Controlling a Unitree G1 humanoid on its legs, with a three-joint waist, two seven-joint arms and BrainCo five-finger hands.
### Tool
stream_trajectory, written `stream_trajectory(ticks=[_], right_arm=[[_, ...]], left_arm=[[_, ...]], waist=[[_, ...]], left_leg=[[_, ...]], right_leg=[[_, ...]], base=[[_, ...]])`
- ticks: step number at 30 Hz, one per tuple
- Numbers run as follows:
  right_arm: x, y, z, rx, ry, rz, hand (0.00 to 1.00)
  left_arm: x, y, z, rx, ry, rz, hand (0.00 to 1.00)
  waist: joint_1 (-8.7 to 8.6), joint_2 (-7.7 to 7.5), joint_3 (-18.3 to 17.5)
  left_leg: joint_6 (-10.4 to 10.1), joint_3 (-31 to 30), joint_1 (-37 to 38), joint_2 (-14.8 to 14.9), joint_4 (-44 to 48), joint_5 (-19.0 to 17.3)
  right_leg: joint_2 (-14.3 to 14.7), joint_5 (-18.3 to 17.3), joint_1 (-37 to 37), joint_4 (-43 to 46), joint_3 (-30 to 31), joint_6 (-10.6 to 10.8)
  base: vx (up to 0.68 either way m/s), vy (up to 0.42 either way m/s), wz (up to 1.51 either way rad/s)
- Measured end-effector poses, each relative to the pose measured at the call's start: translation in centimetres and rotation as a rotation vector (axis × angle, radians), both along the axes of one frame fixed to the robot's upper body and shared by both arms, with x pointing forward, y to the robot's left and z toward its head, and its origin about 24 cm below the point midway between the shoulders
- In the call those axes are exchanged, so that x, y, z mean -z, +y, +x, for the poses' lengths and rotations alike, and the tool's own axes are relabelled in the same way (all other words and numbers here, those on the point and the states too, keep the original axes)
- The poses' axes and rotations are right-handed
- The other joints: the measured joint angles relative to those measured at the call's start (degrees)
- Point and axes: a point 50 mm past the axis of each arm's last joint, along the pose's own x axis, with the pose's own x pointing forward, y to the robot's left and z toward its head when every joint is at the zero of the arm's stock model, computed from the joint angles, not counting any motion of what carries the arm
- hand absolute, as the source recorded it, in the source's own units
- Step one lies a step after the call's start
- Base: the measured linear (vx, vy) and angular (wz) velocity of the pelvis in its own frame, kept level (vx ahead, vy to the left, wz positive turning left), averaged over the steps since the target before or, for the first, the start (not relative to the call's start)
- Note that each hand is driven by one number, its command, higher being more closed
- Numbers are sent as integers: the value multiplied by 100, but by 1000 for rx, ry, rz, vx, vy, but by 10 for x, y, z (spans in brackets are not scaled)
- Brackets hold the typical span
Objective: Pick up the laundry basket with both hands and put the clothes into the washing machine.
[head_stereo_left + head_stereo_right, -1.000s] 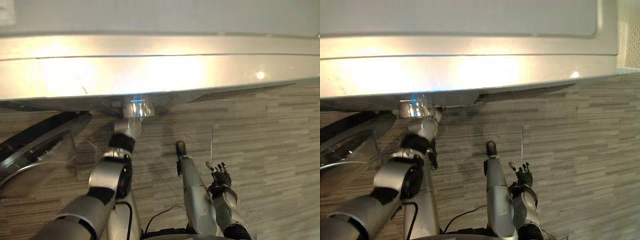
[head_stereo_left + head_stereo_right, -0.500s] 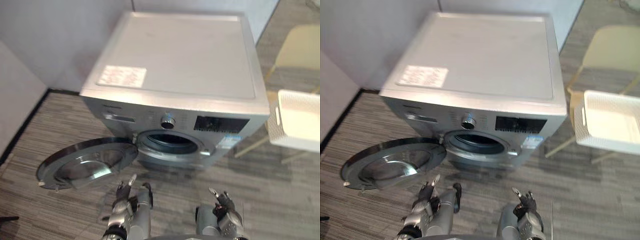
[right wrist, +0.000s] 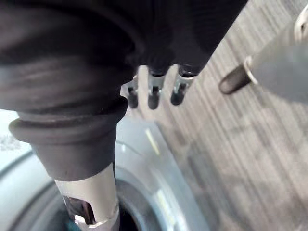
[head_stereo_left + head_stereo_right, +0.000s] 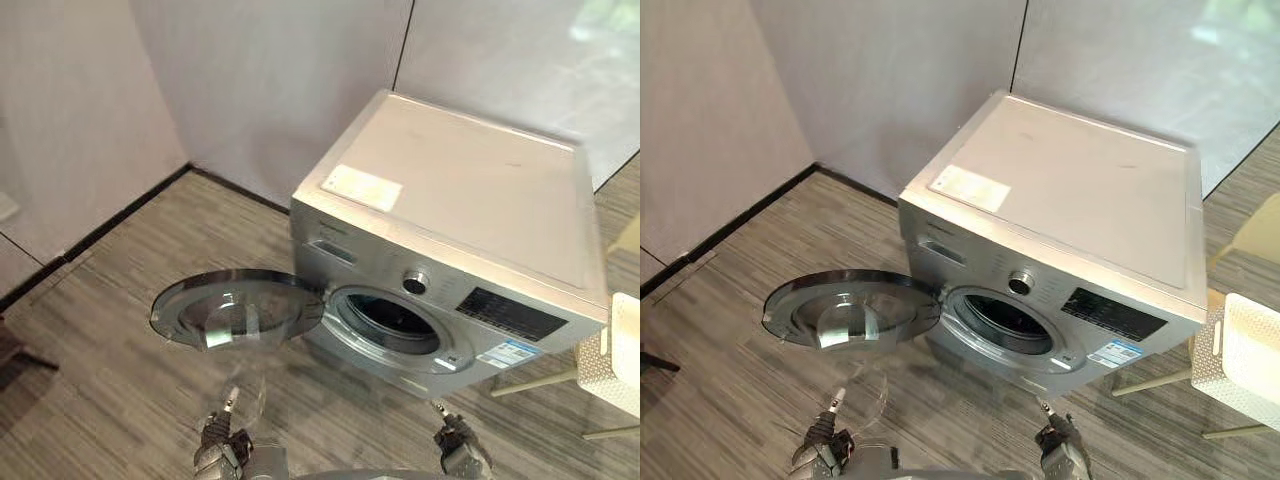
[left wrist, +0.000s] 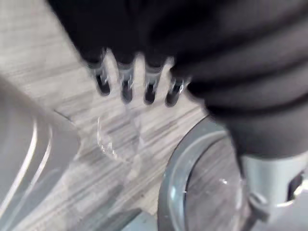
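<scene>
The silver washing machine (image 4: pixel 470 200) stands against the grey wall. Its round glass door (image 4: pixel 235 305) is swung wide open to the left, baring the dark drum opening (image 4: pixel 388 322). A white perforated laundry basket (image 4: pixel 1243 352) sits at the far right, cut off by the edge; I cannot see what it holds. My left hand (image 4: pixel 222 448) and right hand (image 4: pixel 456 452) hang low at the bottom edge, in front of the machine and apart from it. Their fingers (image 5: pixel 125 85) (image 3: pixel 152 92) are relaxed and hold nothing.
The basket rests on a pale chair (image 4: pixel 1262 232) whose legs (image 4: pixel 538 382) reach toward the machine's right side. Grey walls with a dark skirting (image 4: pixel 110 228) close off the back and left. Striped wood-look floor (image 4: pixel 110 350) lies in front.
The camera has pulled back from the machine's top edge and swung left, so the whole machine shows. Both hands have risen and now show at the bottom edge, still holding nothing.
</scene>
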Motion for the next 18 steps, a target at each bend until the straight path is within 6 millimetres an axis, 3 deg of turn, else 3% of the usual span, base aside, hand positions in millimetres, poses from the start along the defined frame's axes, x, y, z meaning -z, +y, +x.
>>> stream_trajectory(ticks=[1, 2, 3, 4, 6, 7, 8, 9, 11, 12, 13, 14, 15, 16, 18], right_arm=[[-1, -9, 1, 50, -8, -2, 0], [1, -8, -2, 67, 5, 13, 0], [6, -5, -11, 101, 41, 46, 0], [8, -2, -13, 110, 56, 62, 0], [12, 10, -18, 130, 94, 104, 0], [12, 10, -17, 133, 92, 105, 0], [11, 10, -15, 150, 93, 102, 0], [10, 11, -10, 156, 81, 109, 0], [6, 13, 3, 142, 48, 113, 0], [2, 14, 10, 100, 23, 97, 0], [3, 14, 8, 94, 26, 94, 0], [5, 16, 1, 88, 38, 93, 0], [7, 17, -5, 91, 43, 97, 0], [7, 21, -8, 93, 39, 106, 0], [7, 24, -9, 85, 20, 109, 0]], left_arm=[[-2, -10, 9, 88, -10, 15, 0], [-4, -14, 15, 134, -19, 26, 0], [-8, -21, 26, 205, -49, 38, 0], [-11, -21, 31, 236, -68, 53, 0], [-36, -26, 64, 386, -238, 123, 0], [-44, -31, 75, 427, -294, 134, 0], [-59, -37, 92, 496, -388, 152, 0], [-65, -41, 99, 532, -425, 157, 0], [-65, -43, 100, 562, -426, 162, 0], [-58, -42, 91, 557, -392, 152, 0], [-55, -43, 88, 554, -377, 145, 0], [-52, -40, 82, 539, -357, 142, 0], [-49, -38, 76, 529, -342, 140, 0], [-46, -32, 71, 507, -323, 143, 0], [-46, -28, 68, 484, -318, 142, 0]], waist=[[-47, 89, -47], [-60, 37, -47], [-55, 103, 10], [-54, 92, 2], [-54, 161, -24], [-52, 203, -8], [-27, 242, 14], [-17, 240, 50], [65, 311, 109], [60, 406, 173], [-9, 420, 183], [-53, 420, 203], [5, 367, 210], [61, 255, 154], [75, 127, 84]], left_leg=[[-151, -125, 29, -332, 14, -197], [-135, -141, -4, -510, 53, -207], [-65, -133, -4, -662, 100, -248], [-61, -131, -12, -702, 133, -250], [-25, -166, -284, -823, 228, -295], [39, -163, -434, -859, 290, -329], [228, -109, -718, -941, 378, -438], [280, 1, -919, -1010, 509, -466], [471, 319, -1028, -1038, 531, -503], [771, 590, -829, -953, 142, -372], [866, 630, -725, -955, -13, -285], [899, 714, -489, -993, -341, -140], [873, 793, -245, -1072, -694, 16], [867, 848, -84, -1224, -1059, 229], [893, 845, -47, -1397, -1410, 453]], right_leg=[[-173, 171, 6, -50, 16, 163], [-306, 269, 17, -84, 34, 209], [-386, 505, 73, -158, 135, 202], [-389, 675, 130, -236, 131, 219], [-405, 1371, 155, -525, 62, 398], [-430, 1472, 76, -547, 48, 457], [-534, 1553, -155, -557, 62, 439], [-632, 1642, -331, -572, 91, 361], [-680, 2256, -728, -703, 90, -450], [-561, 2568, -795, -699, 319, -543], [-440, 2151, -847, -139, 480, -346], [-185, 1425, -851, 936, 640, -333], [46, 972, -833, 1621, 614, -451], [259, 658, -772, 1988, 604, -595], [577, 307, -709, 2082, 729, -521]], base=[[40, 522, 41], [-8, 557, 38], [-43, 429, 32], [-88, 395, 30], [-124, 360, 34], [-169, 352, 32], [-204, 320, 12], [-270, 372, -34], [-227, 324, -86], [-175, 315, -66], [-154, 325, -33], [-81, 285, -4], [-42, 229, -15], [-20, 162, -16], [-4, 57, 11]])
